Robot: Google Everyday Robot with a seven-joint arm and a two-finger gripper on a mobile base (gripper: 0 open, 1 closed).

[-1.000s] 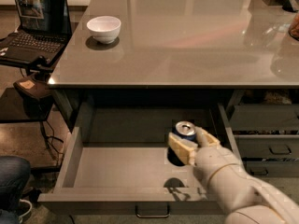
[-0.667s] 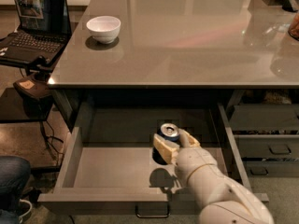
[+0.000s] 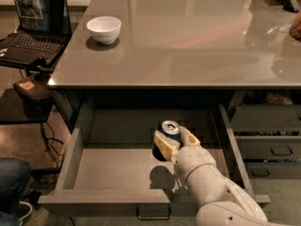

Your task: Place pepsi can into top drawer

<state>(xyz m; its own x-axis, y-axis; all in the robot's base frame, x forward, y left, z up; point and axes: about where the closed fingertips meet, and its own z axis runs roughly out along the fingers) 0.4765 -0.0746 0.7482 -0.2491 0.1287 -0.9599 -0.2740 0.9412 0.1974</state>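
Note:
The top drawer stands pulled open under the grey counter, its dark loop handle at the front centre. My gripper is inside the drawer, right of its middle, shut on the pepsi can. The can is upright, dark blue with a silver top, held between the cream fingers just above the drawer floor. My white arm comes in from the lower right.
A white bowl sits on the counter at the back left. An open laptop stands on a side table at left. Narrower grey drawers are at the right. A person's knee shows at lower left.
My gripper has carried the can leftwards across the drawer, from its right side toward its middle, staying shut on it.

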